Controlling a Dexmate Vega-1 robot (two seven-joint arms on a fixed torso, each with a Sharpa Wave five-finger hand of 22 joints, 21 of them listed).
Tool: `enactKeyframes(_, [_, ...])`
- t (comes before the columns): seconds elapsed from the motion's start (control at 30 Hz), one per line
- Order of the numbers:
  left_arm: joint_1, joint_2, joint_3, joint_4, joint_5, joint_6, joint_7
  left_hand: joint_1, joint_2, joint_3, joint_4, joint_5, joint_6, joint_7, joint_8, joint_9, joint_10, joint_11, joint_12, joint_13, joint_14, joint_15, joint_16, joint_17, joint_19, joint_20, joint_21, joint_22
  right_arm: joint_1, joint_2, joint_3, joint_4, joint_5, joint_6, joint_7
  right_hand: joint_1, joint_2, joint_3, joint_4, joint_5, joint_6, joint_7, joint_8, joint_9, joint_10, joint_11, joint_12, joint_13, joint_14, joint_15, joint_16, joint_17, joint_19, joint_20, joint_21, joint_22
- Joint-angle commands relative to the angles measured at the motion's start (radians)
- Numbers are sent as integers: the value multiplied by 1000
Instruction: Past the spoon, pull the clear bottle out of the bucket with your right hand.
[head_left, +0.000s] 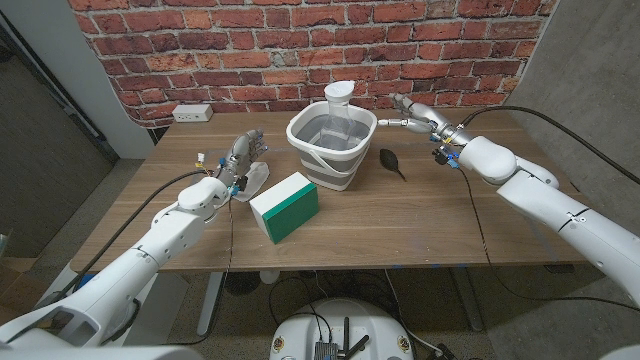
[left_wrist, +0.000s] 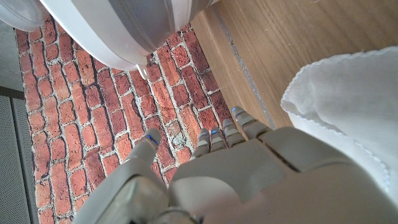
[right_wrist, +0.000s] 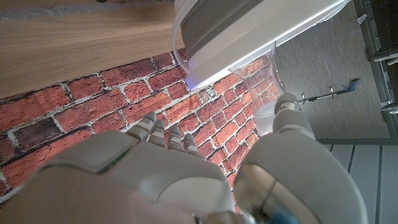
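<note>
A white and grey bucket (head_left: 331, 150) stands at the table's middle, toward the back. In it a clear bottle (head_left: 340, 108) with a white cap stands upright, its top above the rim. A black spoon (head_left: 392, 163) lies on the table just right of the bucket. My right hand (head_left: 413, 116) hovers above the table to the right of the bucket and beyond the spoon, fingers apart and reaching toward the bottle, holding nothing. The right wrist view has the bucket (right_wrist: 249, 31) and bottle (right_wrist: 260, 73) past my right hand (right_wrist: 161, 174). My left hand (head_left: 240, 155) stands left of the bucket, empty.
A white cloth (head_left: 256, 180) lies beside my left hand, also seen as the white cloth (left_wrist: 348, 106) in the left wrist view. A green and white box (head_left: 285, 206) sits in front of the bucket. A power outlet (head_left: 192, 113) lies at the back left by the brick wall.
</note>
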Motion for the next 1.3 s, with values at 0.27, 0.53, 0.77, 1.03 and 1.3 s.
enactKeyframes(0.27, [9,-2,7,-9,1,7,5,-6,70,9,-1,4,3,3,2,5,4,5,5,4,4,-5,0,3,-4,-34,6,2,37,18,-27,-9,-70,11,9,-15,-2,-5,13,15,-92,96,13,3,27,-12,25,5,-35,9,-6,-3,-8,-3,6,4])
enactKeyframes(0.53, [13,-4,8,-10,3,5,9,-6,70,11,-1,4,2,3,1,5,4,4,4,4,4,-5,-1,3,-8,-32,5,2,63,39,-47,10,-86,18,25,-28,1,-13,20,19,-81,97,17,4,30,-11,29,8,-103,24,-17,-4,-37,11,1,5])
enactKeyframes(0.77, [12,-4,12,-14,3,12,10,-5,70,12,-1,4,2,2,1,5,4,3,4,4,3,-5,-1,3,-11,-29,5,2,78,58,-58,31,-106,43,17,-36,1,-20,22,23,-51,95,27,5,78,-30,48,7,-124,17,-5,-1,-44,16,7,6])
enactKeyframes(1.03, [13,-6,15,-18,4,18,12,-5,70,13,-2,4,3,3,1,5,5,4,4,4,3,-5,-2,3,-13,-26,4,2,92,78,-72,47,-121,50,17,-43,-1,-26,24,24,-35,96,31,5,89,-35,51,5,-130,13,-2,0,-48,12,7,6])
enactKeyframes(1.3, [12,-10,21,-13,6,16,10,-4,69,15,-3,3,4,2,1,5,9,1,5,4,10,1,0,2,-20,-24,3,2,134,110,-101,97,-129,85,44,-60,-5,-36,30,24,-17,97,36,6,109,-38,56,3,-131,7,4,2,-54,10,7,6])
